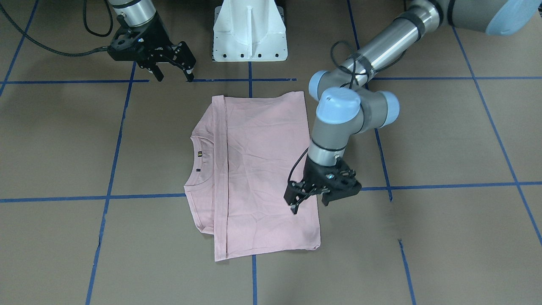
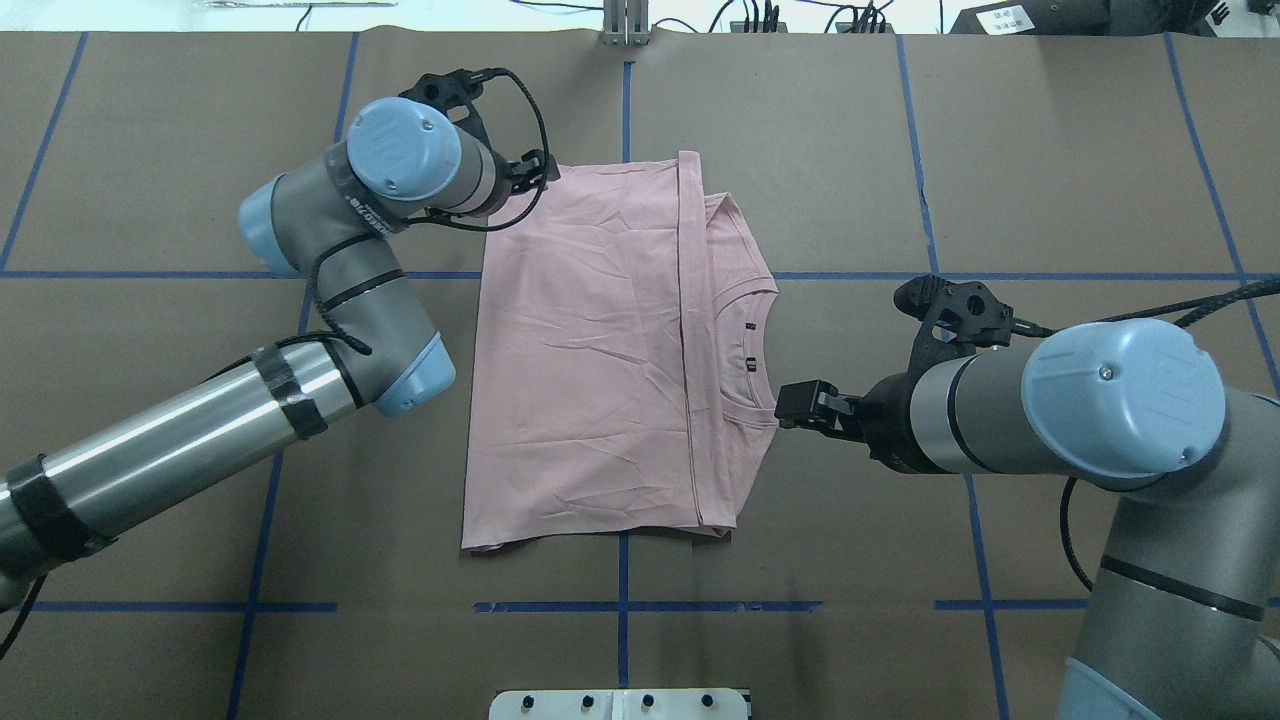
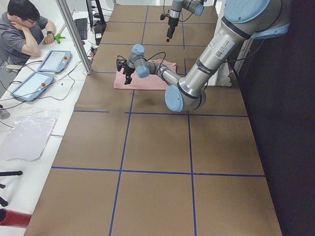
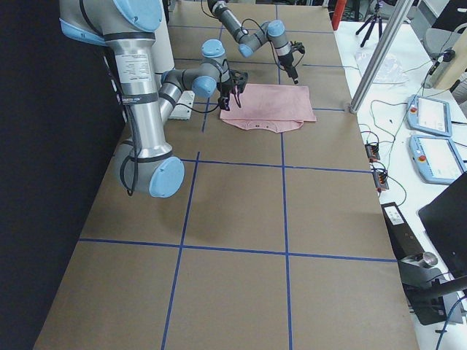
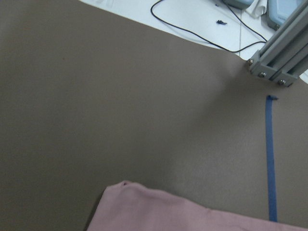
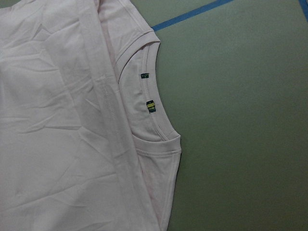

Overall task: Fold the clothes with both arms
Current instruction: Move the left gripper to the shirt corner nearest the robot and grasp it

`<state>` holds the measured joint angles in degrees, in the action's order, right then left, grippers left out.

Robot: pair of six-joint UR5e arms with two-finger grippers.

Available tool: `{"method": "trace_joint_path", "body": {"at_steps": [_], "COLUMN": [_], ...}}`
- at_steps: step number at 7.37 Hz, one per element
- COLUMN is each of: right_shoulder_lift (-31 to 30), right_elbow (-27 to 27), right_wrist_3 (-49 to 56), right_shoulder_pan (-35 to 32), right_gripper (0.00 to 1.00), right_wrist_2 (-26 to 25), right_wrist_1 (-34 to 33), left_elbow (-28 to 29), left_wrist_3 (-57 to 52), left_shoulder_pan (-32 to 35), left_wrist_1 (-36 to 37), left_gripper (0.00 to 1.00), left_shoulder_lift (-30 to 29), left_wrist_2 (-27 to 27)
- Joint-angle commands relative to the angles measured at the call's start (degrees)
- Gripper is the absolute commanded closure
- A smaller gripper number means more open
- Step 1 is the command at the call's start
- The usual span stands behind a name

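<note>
Folded pink shirt point(image 1: 262, 169) lies flat mid-table, both grippers empty with their fingers spread.

Front view: the shirt's long axis runs from the robot's side toward the operators' side, and the collar point(image 1: 199, 157) points to the robot's right. The left gripper point(image 1: 310, 206) hangs, fingers apart, over the edge opposite the collar. The right gripper point(image 1: 175, 79), fingers also apart, is off the cloth near the base point(image 1: 250, 34).
Overhead: a flap covers all but the collar strip.
Side views: the shirt is a small pink patch between the arms.
Left wrist: one shirt corner on the brown table point(image 5: 120, 96).
Right wrist: the collar, with two small labels point(image 6: 150, 106).
</note>
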<state>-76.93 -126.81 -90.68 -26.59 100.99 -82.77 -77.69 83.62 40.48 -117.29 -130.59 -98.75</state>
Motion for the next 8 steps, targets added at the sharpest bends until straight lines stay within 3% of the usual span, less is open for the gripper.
{"method": "trace_joint_path", "body": {"at_steps": [1,2,3,5,8], "right_shoulder_lift": [0.2,0.3,0.3,0.3,0.3], "right_elbow": [0.5,0.6,0.5,0.5,0.5], "right_wrist_3": [0.1,0.0,0.0,0.0,0.0], "right_shoulder_pan": [0.4,0.8,0.9,1.3,1.3], "right_gripper": [0.00,0.00,0.00,0.00,0.00], "right_wrist_2": [0.0,-0.1,-0.1,-0.1,-0.1], "right_wrist_1": [-0.3,-0.3,-0.3,-0.3,-0.3], "left_elbow": [-22.2,-31.0,-34.2,-33.9,-31.0], "left_wrist_3": [6.3,12.8,20.6,32.3,35.2], "left_shoulder_pan": [-1.8,-7.7,-13.3,-23.4,-26.6], "left_wrist_1": [13.2,18.4,22.4,26.6,26.9], "left_gripper": [0.00,0.00,0.00,0.01,0.03], "left_shoulder_lift": [11.4,16.7,17.6,17.8,16.6], "left_wrist_2": [-4.9,-3.8,-0.8,2.8,4.4]}}
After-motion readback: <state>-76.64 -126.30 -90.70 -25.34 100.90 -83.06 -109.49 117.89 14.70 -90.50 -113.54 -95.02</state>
